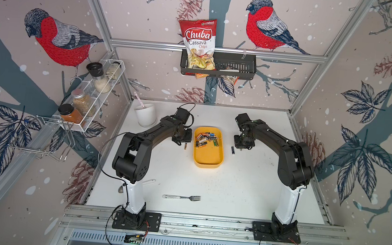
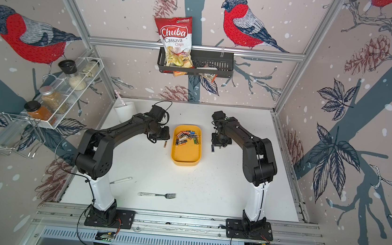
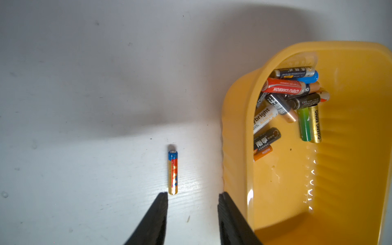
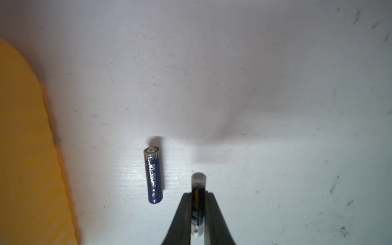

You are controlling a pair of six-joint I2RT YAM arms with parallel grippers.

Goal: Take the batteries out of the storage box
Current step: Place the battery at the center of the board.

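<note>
Left claw [image 3: 193, 194], jaws apart, near gold battery [image 3: 173, 172] beside yellow box [image 3: 235, 131].

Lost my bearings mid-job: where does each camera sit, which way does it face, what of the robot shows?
Top views: high at the front, looking down at the table; left arm, right arm whole, yellow box between them.
Left wrist: on the left arm, facing down; open left tool, red-gold battery beside the box.
Right wrist: on the right arm, facing down; right tool shut on a black battery, blue battery lying nearby.
Shared: both wrist views show the box.
</note>
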